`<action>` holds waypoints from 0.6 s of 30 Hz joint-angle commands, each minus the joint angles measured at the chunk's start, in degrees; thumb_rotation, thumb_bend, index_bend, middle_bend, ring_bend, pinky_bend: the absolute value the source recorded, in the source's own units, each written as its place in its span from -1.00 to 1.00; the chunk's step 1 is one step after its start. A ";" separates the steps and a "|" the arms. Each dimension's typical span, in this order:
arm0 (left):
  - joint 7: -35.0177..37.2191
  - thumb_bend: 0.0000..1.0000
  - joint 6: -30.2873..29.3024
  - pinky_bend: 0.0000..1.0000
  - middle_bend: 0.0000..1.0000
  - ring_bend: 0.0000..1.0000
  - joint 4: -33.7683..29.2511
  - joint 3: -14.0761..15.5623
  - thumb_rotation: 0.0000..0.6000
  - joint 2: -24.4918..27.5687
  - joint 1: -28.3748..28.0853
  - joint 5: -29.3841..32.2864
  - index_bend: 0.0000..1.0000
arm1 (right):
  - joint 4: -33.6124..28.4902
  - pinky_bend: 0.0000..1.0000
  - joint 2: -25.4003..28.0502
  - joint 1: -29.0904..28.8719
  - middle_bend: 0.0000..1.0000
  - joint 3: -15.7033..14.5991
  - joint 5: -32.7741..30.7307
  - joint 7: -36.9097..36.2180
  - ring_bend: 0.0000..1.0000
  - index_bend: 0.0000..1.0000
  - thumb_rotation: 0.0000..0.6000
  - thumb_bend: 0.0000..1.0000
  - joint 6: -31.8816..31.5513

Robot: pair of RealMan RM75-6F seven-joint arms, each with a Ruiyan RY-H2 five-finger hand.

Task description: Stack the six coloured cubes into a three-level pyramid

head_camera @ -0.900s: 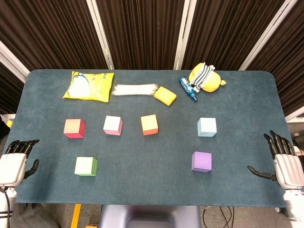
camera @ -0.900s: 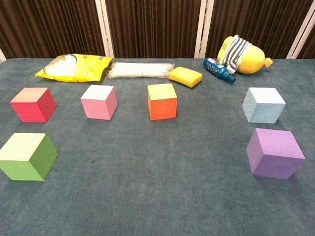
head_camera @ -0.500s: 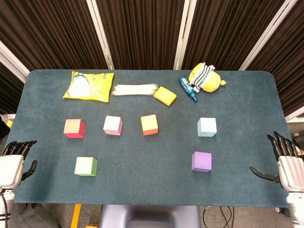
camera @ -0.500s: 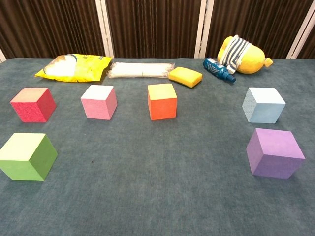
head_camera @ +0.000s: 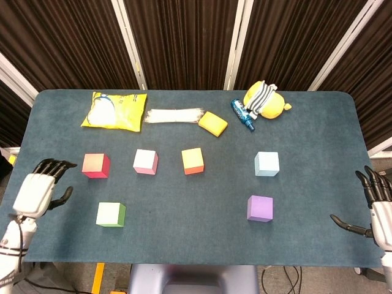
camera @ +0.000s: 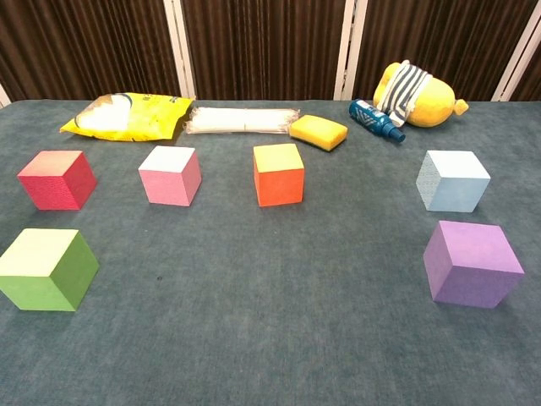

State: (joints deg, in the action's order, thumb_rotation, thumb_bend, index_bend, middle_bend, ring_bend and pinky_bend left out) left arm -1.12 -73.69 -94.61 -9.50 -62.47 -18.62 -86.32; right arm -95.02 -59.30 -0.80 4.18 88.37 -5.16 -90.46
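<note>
While all six cubes sit flat and well apart on the blue-green table (head_camera: 202,202), neither hand touches any of them. The left hand (head_camera: 38,191) hangs over the table's left edge, empty, its dark fingers (head_camera: 54,166) spread and pointing toward the red cube (head_camera: 96,165), which lies near it but clear of it. The right hand (head_camera: 381,209) shows only partly at the right border of the head view, also empty, with fingers apart and the thumb stretched inward over the table edge. Neither hand appears in the chest view.

Four cubes form a far row: the red cube at the left, then the pink cube (head_camera: 146,162), the orange cube (head_camera: 192,161), and, after a wider gap, the light blue cube (head_camera: 267,164). Two cubes lie nearer the robot: the green cube (head_camera: 111,214), in front of the gap between red and pink, and the purple cube (head_camera: 260,208), just in front of the light blue one. None rests on another.

Along the far side of the table lie a yellow snack bag (head_camera: 114,110), a clear packet of white sticks (head_camera: 174,116) just beside it, a yellow sponge (head_camera: 212,124) touching or nearly touching the packet's right end, a blue bottle (head_camera: 241,113) on its side, and a yellow plush toy (head_camera: 266,100) with a striped band, touching the bottle.
</note>
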 commanded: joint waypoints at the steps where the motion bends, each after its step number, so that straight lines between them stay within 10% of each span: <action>1: 1.25 -0.18 5.69 -0.61 -0.48 -0.56 0.07 -1.79 1.00 0.22 -4.55 0.74 -0.47 | -0.36 -0.65 0.37 -0.13 -0.91 -0.01 0.60 0.23 -1.00 -1.00 0.30 -0.95 -0.16; 7: -0.76 -0.17 24.40 -0.62 -0.48 -0.56 6.13 -5.37 1.00 -4.62 -18.79 7.53 -0.48 | -2.38 -0.65 1.08 -1.01 -0.91 -0.22 1.61 1.90 -1.00 -1.00 0.30 -0.95 0.95; 18: -3.55 -0.18 37.76 -0.67 -0.62 -0.67 18.84 -4.58 1.00 -13.47 -29.06 16.66 -0.63 | -3.81 -0.65 0.87 -3.37 -0.91 0.70 0.09 3.84 -1.00 -1.00 0.30 -0.95 4.38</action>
State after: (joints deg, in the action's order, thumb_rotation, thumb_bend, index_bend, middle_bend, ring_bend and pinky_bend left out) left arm -3.67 -38.11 -78.25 -14.47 -73.94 -45.63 -71.44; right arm -98.73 -58.38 -3.96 4.76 88.68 -1.48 -86.33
